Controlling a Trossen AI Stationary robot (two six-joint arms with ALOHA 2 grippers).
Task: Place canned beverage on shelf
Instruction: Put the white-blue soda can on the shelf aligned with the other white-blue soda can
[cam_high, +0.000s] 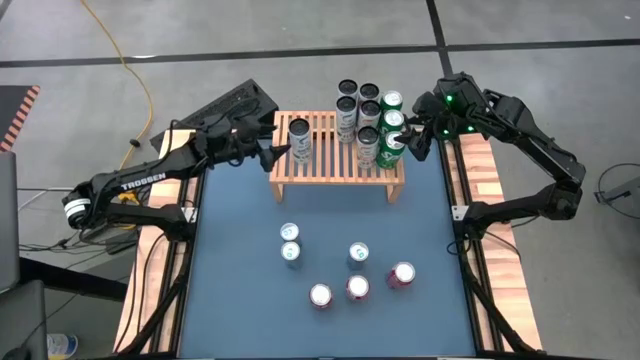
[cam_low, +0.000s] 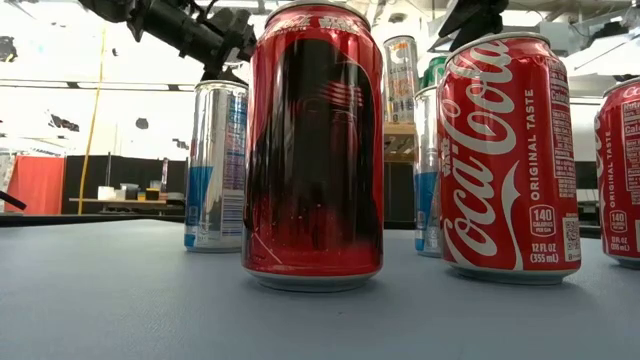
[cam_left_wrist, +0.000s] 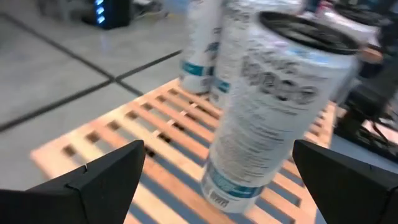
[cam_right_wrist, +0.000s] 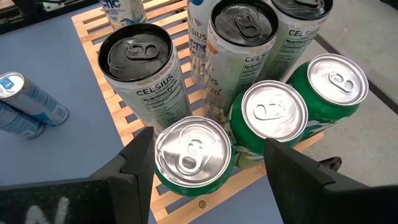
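White can (cam_left_wrist: 267, 106) stands on shelf (cam_left_wrist: 118, 143) just in front of open left jaws

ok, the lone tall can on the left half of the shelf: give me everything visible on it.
The tall can is a slim white can with a dark lid and small printed text, with a blue band near its base. It stands upright, alone on the slats of the light-wood shelf, apart from the cluster of cans at the shelf's right end. The left tool sits open beside it, fingers pointing at it without touching it.
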